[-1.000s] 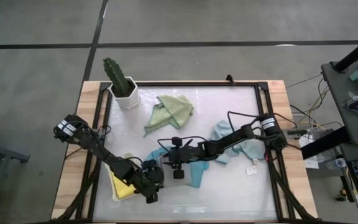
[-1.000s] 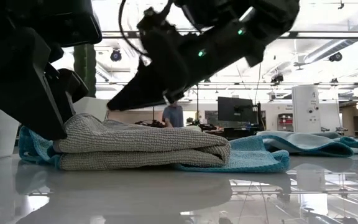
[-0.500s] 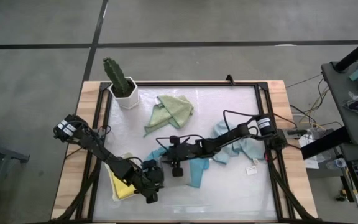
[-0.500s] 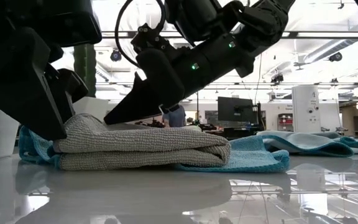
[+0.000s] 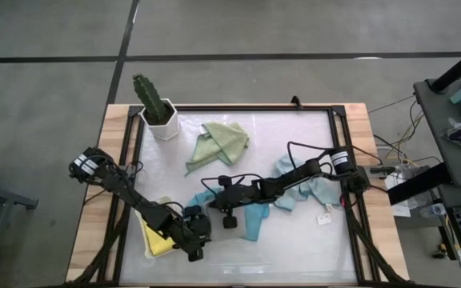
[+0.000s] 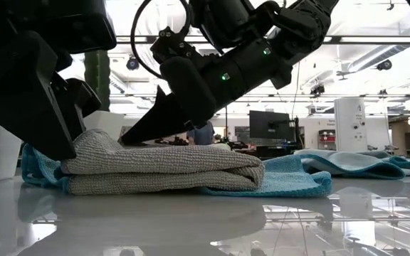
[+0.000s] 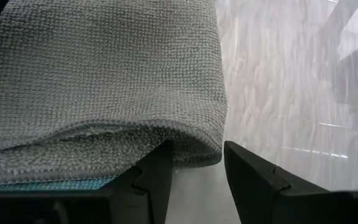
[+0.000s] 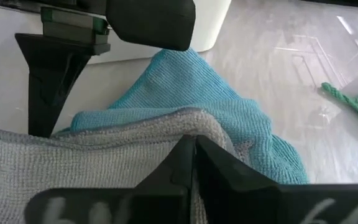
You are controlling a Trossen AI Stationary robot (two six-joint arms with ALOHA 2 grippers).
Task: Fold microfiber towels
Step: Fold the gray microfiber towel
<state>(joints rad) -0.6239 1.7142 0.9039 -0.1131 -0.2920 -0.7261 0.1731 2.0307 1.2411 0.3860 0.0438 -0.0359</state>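
1. Grey towel (image 6: 162,171) folded double, lying on teal towel (image 6: 290,181), front-centre of table (image 5: 294,248). Fold looks done or near done.
2. Teal underneath not yet folded, judging by its spread edges.
3. Yellow towel (image 5: 157,240) at front left, mostly hidden under left arm; fold state unclear.
4. Green towel (image 5: 221,142) crumpled at back, well apart from the rest. Unfolded.
5. Pale blue towel (image 5: 310,190) rumpled at right, under right arm. Unfolded.
6. Right gripper (image 8: 193,163) pressed tight together, tips down on grey's top layer; whether cloth is pinched, cannot tell.
7. Left gripper (image 7: 197,171) parted, straddling grey's folded edge; one finger (image 7: 157,171) touching the cloth, nothing clamped.
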